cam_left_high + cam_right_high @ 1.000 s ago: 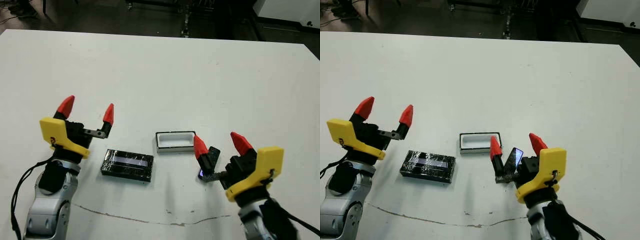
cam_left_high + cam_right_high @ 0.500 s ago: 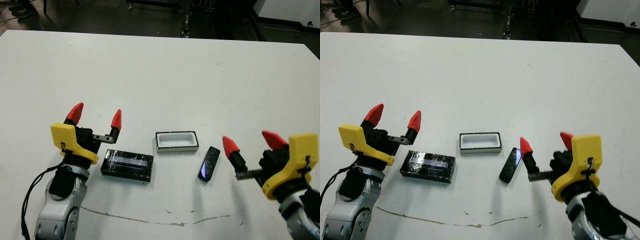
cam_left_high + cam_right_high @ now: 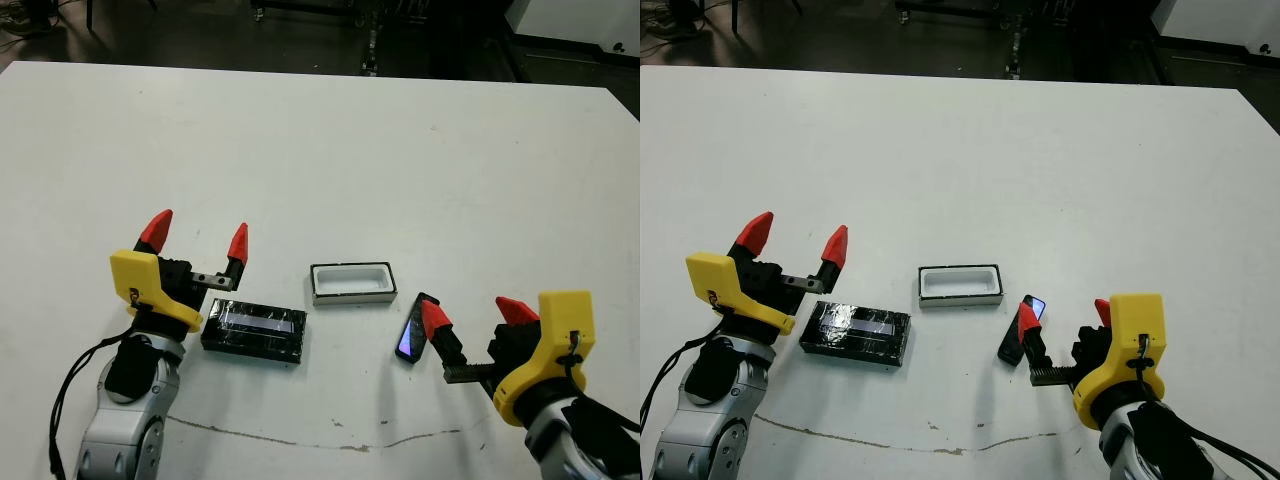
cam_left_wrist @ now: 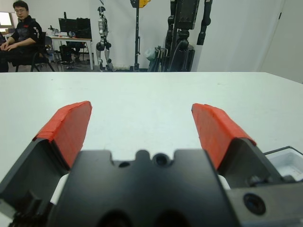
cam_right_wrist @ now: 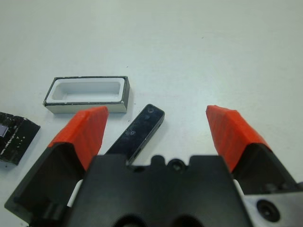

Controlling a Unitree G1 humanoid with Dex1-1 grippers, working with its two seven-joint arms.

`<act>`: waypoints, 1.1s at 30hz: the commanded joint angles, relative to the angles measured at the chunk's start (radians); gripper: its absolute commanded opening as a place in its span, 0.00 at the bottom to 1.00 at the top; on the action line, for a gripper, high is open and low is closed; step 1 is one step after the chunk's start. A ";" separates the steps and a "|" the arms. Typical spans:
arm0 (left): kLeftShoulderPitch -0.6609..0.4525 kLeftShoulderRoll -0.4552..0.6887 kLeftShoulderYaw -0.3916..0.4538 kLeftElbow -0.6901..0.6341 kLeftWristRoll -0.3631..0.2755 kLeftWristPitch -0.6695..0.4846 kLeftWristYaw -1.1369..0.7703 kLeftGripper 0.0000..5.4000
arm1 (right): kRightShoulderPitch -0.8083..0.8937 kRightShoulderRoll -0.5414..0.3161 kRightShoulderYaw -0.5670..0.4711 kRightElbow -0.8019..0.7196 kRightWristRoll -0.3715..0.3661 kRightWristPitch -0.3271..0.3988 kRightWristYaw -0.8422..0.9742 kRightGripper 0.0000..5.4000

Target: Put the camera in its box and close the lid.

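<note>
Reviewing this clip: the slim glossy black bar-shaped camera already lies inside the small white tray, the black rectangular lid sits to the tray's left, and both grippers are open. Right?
Not quite. The slim glossy black bar-shaped camera lies on the white table, just right of the small white tray, which is empty; the right wrist view shows this. The black rectangular lid does sit left of the tray, and the left gripper and right gripper are open.

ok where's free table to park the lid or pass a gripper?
Free: the whole far half of the table beyond the box, and the right side past the camera. Crowded: the near strip, where lid, box and camera sit between the left gripper and right gripper.
</note>
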 commanded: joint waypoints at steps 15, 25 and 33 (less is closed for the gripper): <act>0.018 -0.003 -0.015 -0.006 0.015 0.008 0.010 1.00 | -0.121 0.024 0.071 0.046 -0.073 0.136 -0.007 0.99; 0.021 -0.008 -0.020 -0.010 0.020 0.010 0.018 1.00 | -0.152 0.105 0.078 0.064 -0.132 0.222 0.003 0.99; 0.027 -0.010 -0.023 -0.020 0.022 0.018 0.016 1.00 | -0.191 0.167 0.086 0.080 -0.207 0.325 0.038 0.99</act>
